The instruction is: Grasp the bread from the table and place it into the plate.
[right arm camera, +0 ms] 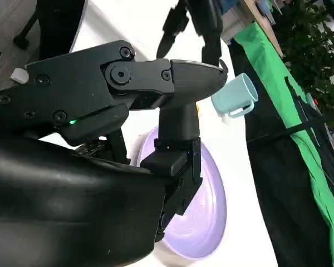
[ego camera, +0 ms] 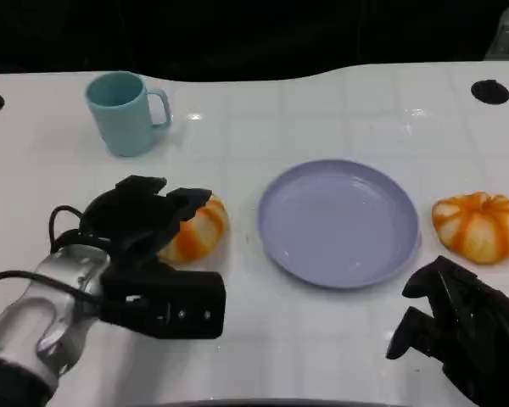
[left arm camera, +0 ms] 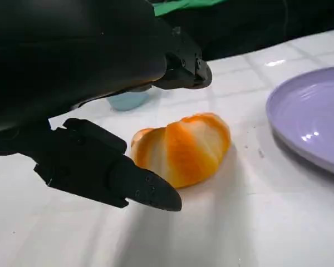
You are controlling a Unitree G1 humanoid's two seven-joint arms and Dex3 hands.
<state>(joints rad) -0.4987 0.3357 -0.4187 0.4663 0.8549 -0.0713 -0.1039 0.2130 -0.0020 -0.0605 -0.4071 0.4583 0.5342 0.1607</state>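
The step in hand looks like the grasp itself: the left hand (ego camera: pixel 148 222) is over the bread (ego camera: pixel 197 231), which lies on the table (ego camera: pixel 322 339) left of the plate (ego camera: pixel 338 222) and toward the left half of the table, nearer the front edge than the mug (ego camera: pixel 125 112) at the back left. To do it well, the hand should lower until its fingers (left arm camera: pixel 139 186) straddle the roll, one side on each flank, then close evenly so the soft, rounded bread is not squashed or rolled away toward the plate; it should then lift straight up before travelling right, high enough to pass over the plate's raised rim, and let go only above the plate's middle. In the left wrist view the fingers are spread, with one fingertip low beside the near end of the bread and another above and behind it; I judge the hand open and holding nothing, and I cannot tell whether the lower fingertip touches the crust. A second bread (ego camera: pixel 479 225) sits near the right edge, just beyond the plate, and should be left alone. The right hand (ego camera: pixel 454 326) hangs at the front right corner, its fingers curled loosely with nothing in them, near the plate's front rim but apart from it.
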